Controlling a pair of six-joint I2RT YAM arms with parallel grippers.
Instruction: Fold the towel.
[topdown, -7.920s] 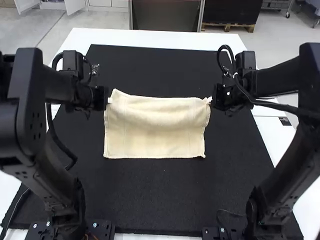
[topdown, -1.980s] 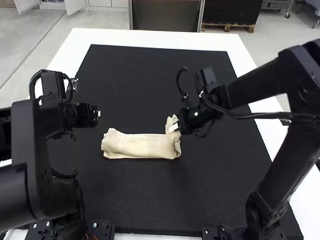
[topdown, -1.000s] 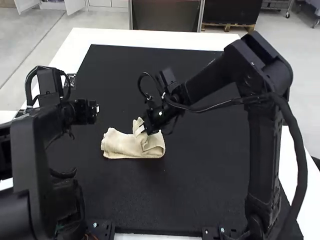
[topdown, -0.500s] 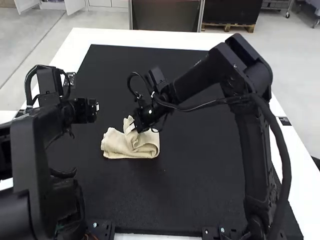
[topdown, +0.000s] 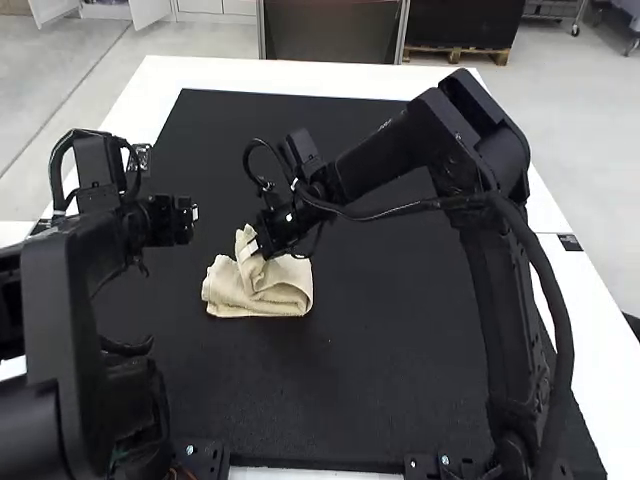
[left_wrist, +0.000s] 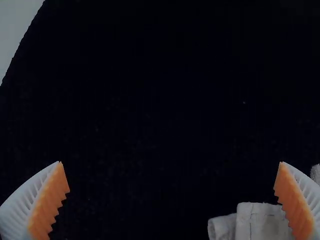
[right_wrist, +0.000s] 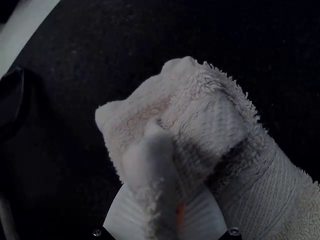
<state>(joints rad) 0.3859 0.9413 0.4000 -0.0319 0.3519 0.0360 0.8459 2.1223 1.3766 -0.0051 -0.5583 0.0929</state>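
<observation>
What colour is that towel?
The towel is a plain cream colour, which shows best in the high view.

The towel (topdown: 285, 298) is cloth, rough with fuzzy loops (some bands look flatter, ribbed). Under it, the mat (topdown: 340, 390) looks matt and slightly grainy; the table (topdown: 320, 76), at 12 o'clock, smooth. The fingers (left_wrist: 20, 212) look like ribbed plastic, their pads (left_wrist: 47, 205) toothed.

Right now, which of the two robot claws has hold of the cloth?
The right gripper: it pinches a raised part of the towel, whereas the left gripper is wide open, holding nothing.
</observation>
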